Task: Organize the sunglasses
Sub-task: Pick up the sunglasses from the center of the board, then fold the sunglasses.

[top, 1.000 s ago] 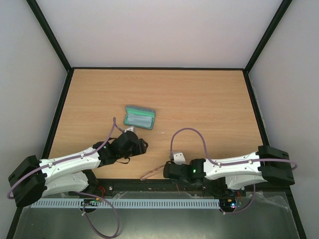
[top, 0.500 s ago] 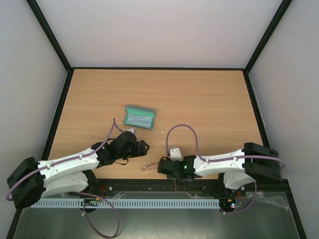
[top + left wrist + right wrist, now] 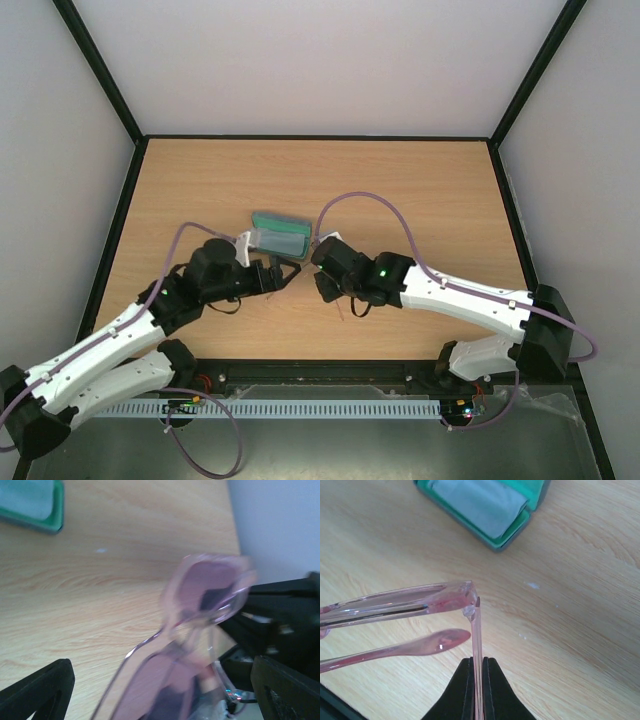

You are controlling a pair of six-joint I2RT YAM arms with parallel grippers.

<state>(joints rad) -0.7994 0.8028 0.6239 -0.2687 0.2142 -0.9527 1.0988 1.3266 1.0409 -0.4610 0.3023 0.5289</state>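
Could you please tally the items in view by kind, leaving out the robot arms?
Translucent pink plastic sunglasses: 1
Open teal-green oblong case: 1
Folded light blue cloth: 1
Total: 3

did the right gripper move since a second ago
Yes. The right gripper, shut on the sunglasses, went from the table's near edge up and left in the top view, toward the case.

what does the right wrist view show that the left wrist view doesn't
Only the right wrist: the right gripper shut on one temple of the sunglasses, seen edge-on. Only the left wrist: the pink lenses face-on and the left gripper wide open. Both: the sunglasses, the green case and the wooden table.
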